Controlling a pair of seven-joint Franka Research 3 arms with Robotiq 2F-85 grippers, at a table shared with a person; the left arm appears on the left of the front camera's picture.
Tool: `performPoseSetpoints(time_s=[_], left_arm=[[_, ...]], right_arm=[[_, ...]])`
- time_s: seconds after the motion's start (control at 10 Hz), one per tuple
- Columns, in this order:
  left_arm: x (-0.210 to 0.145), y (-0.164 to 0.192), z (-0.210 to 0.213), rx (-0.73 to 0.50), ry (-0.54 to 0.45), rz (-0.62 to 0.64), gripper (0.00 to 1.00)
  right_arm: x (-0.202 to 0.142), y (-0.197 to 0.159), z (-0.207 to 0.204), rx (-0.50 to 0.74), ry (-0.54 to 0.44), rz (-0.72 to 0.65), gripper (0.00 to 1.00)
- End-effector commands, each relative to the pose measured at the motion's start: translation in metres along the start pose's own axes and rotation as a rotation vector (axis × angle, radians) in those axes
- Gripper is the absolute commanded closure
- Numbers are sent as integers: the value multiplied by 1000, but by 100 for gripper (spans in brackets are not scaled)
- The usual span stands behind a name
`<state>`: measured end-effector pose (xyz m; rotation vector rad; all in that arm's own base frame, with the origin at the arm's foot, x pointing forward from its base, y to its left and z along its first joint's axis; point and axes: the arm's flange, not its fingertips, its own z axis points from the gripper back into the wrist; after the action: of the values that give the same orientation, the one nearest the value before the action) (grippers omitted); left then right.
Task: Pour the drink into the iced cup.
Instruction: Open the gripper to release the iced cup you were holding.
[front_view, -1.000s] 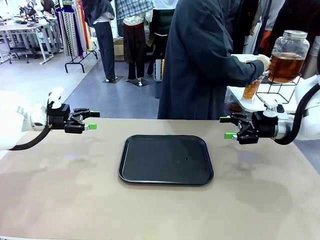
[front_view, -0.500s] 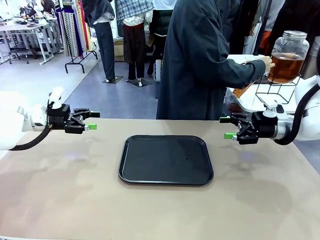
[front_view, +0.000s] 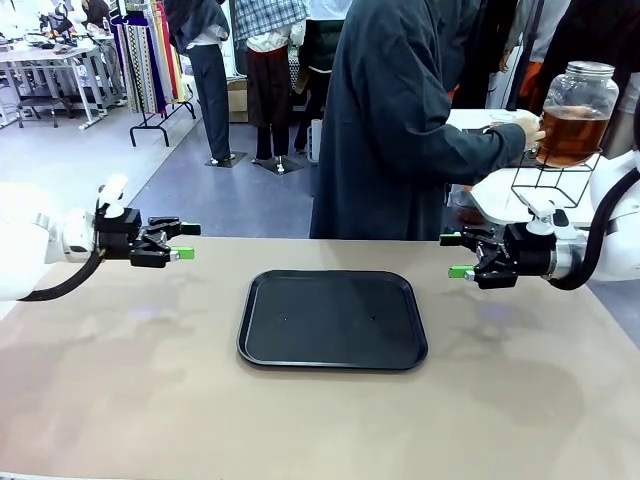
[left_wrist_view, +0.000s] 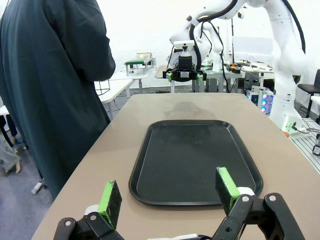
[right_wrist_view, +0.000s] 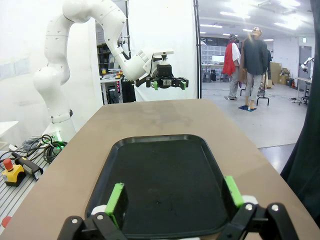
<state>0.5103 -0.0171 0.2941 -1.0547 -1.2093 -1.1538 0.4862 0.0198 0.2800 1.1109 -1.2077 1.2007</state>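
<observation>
I see the black rectangular plastic tray bare at mid tabletop. Left pincer hangs left of the tray, jaws apart, holding nothing. Right pincer hangs right of it, also apart, nothing gripped. Amber-brown drink sits in the big clear glass jar, on a wire stand beyond the tray's far-right corner, the person's hand at the jar.
</observation>
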Motion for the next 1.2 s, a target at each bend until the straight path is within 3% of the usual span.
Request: performPoseSetpoints(time_s=[0.0, 1.1], left_arm=[[2, 0, -1, -1, -6, 5, 0], [2, 0, -1, -1, -6, 5, 0]], right_arm=[[3, 0, -2, 3, -2, 6, 0], [3, 0, -2, 3, -2, 6, 0]])
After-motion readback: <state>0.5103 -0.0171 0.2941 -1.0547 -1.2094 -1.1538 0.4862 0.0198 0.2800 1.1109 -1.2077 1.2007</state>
